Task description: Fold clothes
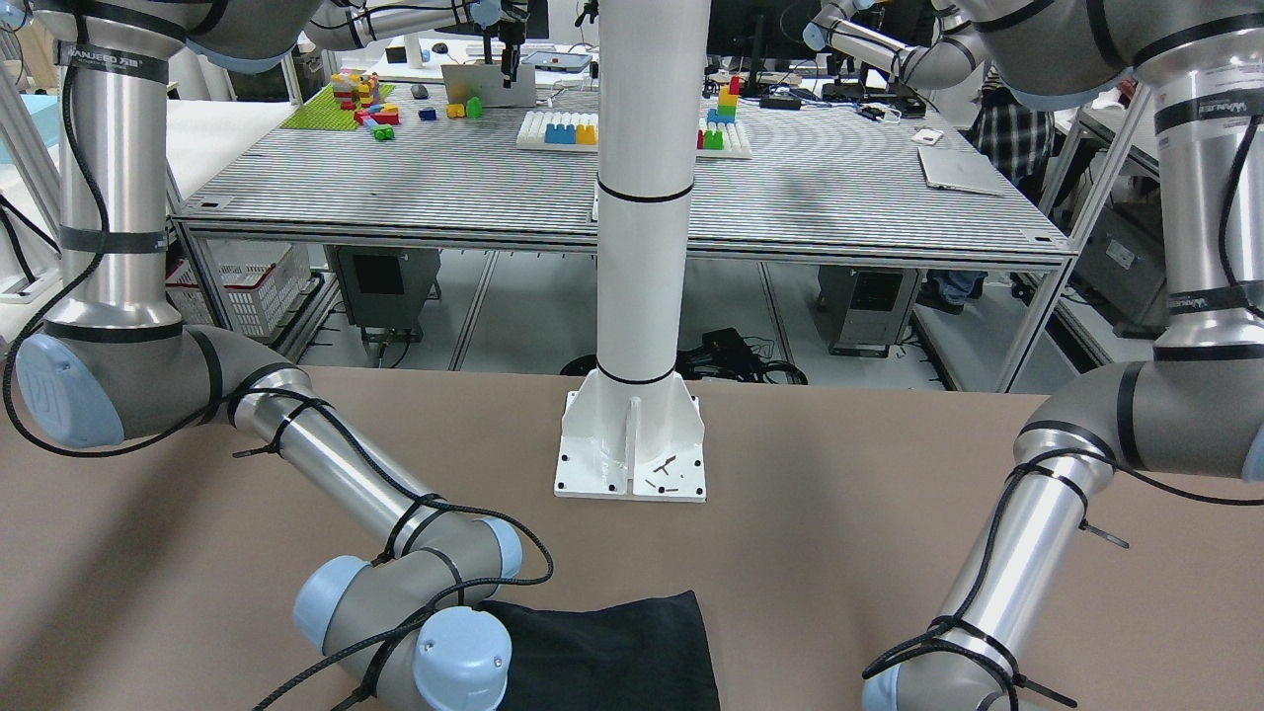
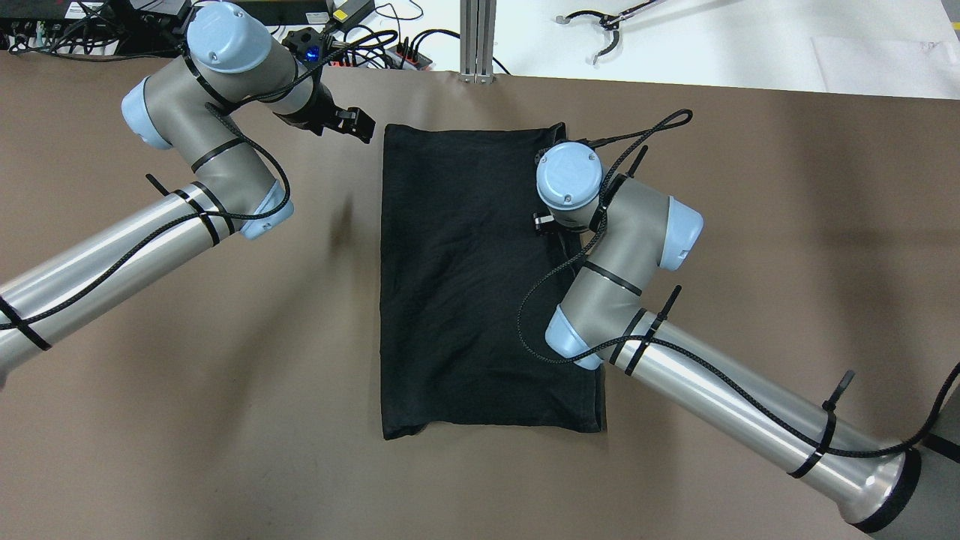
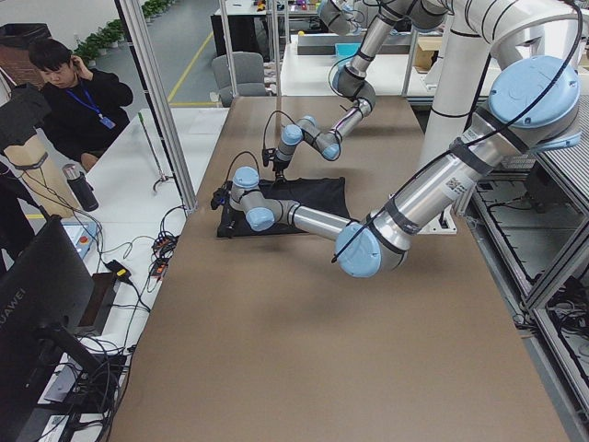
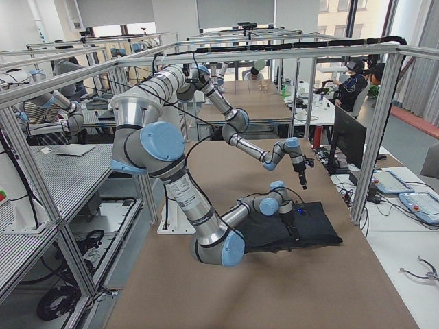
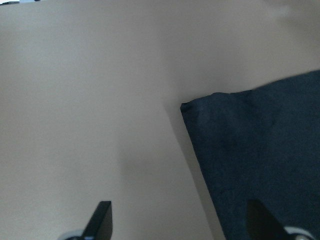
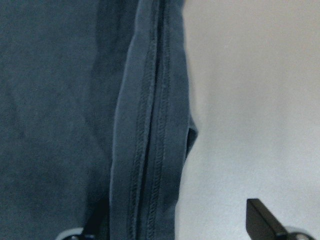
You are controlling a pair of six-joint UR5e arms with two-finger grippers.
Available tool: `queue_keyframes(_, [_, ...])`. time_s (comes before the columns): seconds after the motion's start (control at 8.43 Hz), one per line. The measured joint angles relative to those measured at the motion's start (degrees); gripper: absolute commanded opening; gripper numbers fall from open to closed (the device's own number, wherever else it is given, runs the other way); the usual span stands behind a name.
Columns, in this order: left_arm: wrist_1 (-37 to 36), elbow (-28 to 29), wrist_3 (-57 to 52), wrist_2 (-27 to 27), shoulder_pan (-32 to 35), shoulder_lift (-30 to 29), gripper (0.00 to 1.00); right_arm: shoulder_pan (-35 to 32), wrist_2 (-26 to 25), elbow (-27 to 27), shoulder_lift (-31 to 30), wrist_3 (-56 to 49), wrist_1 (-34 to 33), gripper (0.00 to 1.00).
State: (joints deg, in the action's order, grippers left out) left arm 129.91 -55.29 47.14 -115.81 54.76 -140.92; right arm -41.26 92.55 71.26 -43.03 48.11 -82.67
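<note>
The clothes (image 2: 465,285) are one black rectangular piece lying flat on the brown table, also seen as clothes (image 1: 612,652) in the front view. My left gripper (image 5: 180,222) is open and hovers just off the piece's far left corner (image 5: 184,106), which lies ahead of the fingers; in the overhead view the left gripper (image 2: 358,125) sits beside that corner. My right gripper (image 6: 175,225) is open over the hemmed right edge (image 6: 150,150), one finger above fabric, the other above bare table. From overhead the right wrist (image 2: 570,186) hides one of its fingers.
A white post on a base plate (image 1: 632,459) stands at the table's robot side. Cables and a power strip (image 2: 337,37) lie along the far edge. A person (image 3: 78,92) sits beyond the table's far side. Brown table surface (image 2: 787,225) surrounds the fabric.
</note>
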Motion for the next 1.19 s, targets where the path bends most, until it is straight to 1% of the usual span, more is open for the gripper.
queue_keyframes(0.12, [0.0,0.0,0.0,0.0,0.0,0.0,0.94,-1.3,0.9,-0.4,-0.5,-0.6,1.1,0.94])
queue_keyframes(0.36, [0.1,-0.1,0.0,0.0,0.0,0.1,0.94,-3.6,2.4,-0.6,-3.6,-3.3,4.9,0.94])
queue_keyframes(0.59, [0.2,-0.6,1.2,-0.1,0.0,0.2,0.94,-4.7,4.4,0.3,-5.4,-4.1,7.6,0.94])
queue_keyframes(0.71, [0.2,-1.1,2.3,-0.4,-0.1,0.5,0.94,-5.5,6.9,2.0,-6.0,-3.1,8.1,0.94])
queue_keyframes(0.83, [0.2,-1.6,4.2,-0.8,-1.1,1.1,0.94,-6.0,9.7,4.5,-7.0,-0.5,8.4,0.94])
queue_keyframes(0.95, [0.3,-3.0,7.5,-1.1,-3.0,2.1,0.94,-6.3,11.5,7.4,-8.1,2.5,8.5,0.94])
queue_keyframes(1.19, [0.4,-9.5,13.6,-1.3,-7.0,6.3,0.94,-6.4,12.8,13.2,-11.6,10.1,9.8,0.94])
